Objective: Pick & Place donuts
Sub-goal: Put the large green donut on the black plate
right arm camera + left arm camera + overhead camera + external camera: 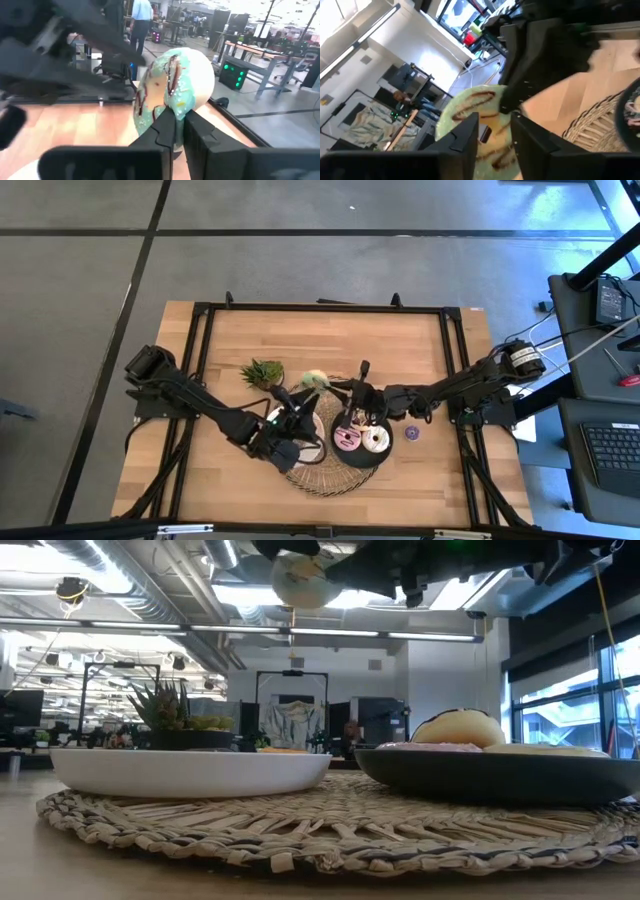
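Observation:
A green-iced donut with brown stripes is held in the air above the table's middle, between both grippers. My left gripper comes at it from the left and my right gripper from the right. The low view shows the donut high above the plates. A pink donut and a cream donut lie flat on the black plate. A mini purple donut lies on the bare table right of that plate. My left gripper has its fingers on either side of a part of the donut's ring, coming level from the table's left. The fingers hide the exact spot. The donut is lifted clear, iced face toward this wrist camera. My right gripper pinches the donut's rim between its two fingers, one on the iced face and one on the pale underside. It comes roughly level from the table's right. The donut stands on edge beyond the fingertips, clear of the table.
A white plate and the black plate sit side by side on a round woven mat near the table's near edge. A small potted plant stands left of the grippers. Bare wood lies toward the far edge.

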`<state>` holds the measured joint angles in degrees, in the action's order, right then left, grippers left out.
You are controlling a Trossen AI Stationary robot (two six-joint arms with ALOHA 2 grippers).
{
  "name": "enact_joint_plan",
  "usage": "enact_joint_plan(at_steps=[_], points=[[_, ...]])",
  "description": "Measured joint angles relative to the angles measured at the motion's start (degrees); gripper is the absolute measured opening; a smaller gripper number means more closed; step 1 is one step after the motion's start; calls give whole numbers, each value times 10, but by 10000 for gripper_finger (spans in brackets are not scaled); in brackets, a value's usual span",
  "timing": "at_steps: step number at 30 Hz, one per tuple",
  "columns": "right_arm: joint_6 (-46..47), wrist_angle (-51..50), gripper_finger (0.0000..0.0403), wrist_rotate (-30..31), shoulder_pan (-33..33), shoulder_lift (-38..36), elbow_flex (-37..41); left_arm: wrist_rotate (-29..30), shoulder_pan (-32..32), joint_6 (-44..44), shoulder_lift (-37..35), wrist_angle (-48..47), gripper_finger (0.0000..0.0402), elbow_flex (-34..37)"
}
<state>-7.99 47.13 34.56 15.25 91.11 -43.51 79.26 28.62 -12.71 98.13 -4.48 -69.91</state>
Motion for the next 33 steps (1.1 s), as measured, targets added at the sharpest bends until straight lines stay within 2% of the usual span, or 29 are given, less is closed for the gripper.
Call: enact_joint_plan(at_steps=[4, 7, 12, 15, 19, 22, 25, 29, 33], points=[[-11, -30, 12, 0, 1, -20, 0, 12, 22, 0, 0, -9, 143, 0], [2, -83, 12, 0, 5, -48, 0, 22, 41, 34, 0, -22, 159, 0], [77, -277, 21, -8, 24, -114, -1, 81, 70, 153, 0, -98, 171, 0], [132, -395, 17, -30, 48, -144, -1, 83, 78, 242, 0, -155, 169, 0], [211, -487, 15, -89, 93, -170, 0, 87, 70, 270, -3, -164, 165, 0], [270, -515, 16, -133, 133, -174, 0, 56, 56, 287, -9, -163, 165, 0], [319, -534, 16, -148, 175, -174, 0, -7, 45, 309, -12, -164, 167, 0], [384, -577, 16, -110, 221, -173, 0, -81, 34, 326, -12, -165, 168, 0], [424, -595, 15, -72, 245, -153, 0, -103, 22, 328, -12, -166, 166, 0]])
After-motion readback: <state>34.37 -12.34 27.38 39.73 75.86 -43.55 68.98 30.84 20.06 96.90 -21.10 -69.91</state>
